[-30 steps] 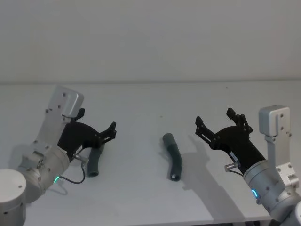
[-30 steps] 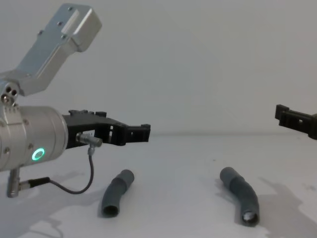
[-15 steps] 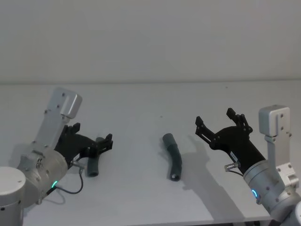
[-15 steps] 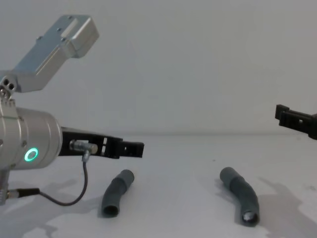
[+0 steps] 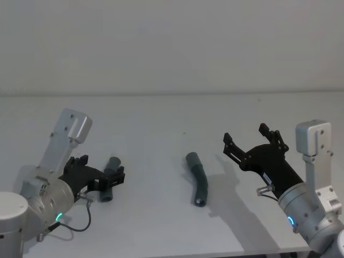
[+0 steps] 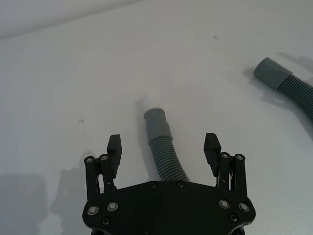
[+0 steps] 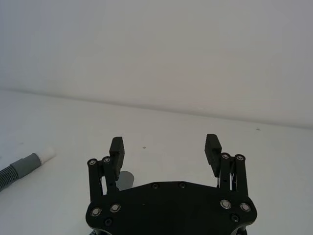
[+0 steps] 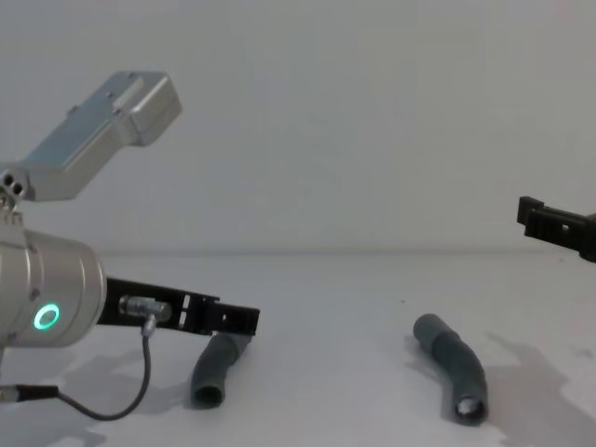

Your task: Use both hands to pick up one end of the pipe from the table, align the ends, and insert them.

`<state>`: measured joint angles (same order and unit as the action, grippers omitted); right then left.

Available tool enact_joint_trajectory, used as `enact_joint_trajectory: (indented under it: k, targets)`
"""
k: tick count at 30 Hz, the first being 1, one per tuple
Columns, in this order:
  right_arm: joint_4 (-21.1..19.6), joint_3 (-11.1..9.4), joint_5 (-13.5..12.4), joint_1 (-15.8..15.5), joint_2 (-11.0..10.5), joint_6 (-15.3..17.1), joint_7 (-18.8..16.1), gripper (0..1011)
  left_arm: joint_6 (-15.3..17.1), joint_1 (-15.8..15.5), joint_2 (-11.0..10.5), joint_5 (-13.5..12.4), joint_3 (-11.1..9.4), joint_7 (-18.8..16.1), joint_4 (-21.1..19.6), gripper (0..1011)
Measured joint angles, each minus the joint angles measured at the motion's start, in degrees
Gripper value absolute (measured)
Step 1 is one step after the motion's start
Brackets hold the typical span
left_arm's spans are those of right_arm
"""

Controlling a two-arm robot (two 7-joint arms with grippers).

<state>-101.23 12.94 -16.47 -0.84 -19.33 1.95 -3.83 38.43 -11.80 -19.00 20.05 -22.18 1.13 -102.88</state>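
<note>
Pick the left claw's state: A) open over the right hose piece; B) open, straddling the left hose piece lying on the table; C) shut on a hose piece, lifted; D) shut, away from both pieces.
B: the left claw is open, one finger on each side of the left hose piece, which lies on the table.

head: high, downward | chest: low, forward | wrists: close, forward | all share table (image 5: 161,118)

White table (image 8: 335,298) — left hose piece (image 8: 212,372), right hose piece (image 8: 456,368) lying apart.
</note>
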Motion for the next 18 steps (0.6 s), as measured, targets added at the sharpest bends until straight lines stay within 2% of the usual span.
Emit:
enact_joint_trajectory:
  k: [18]
  targets:
    - [0.0, 0.0, 0.0, 0.0, 0.0, 0.0, 0.0, 1002, 0.39, -1.73, 1.51, -0.21, -0.08, 1.36, 4.79, 1001]
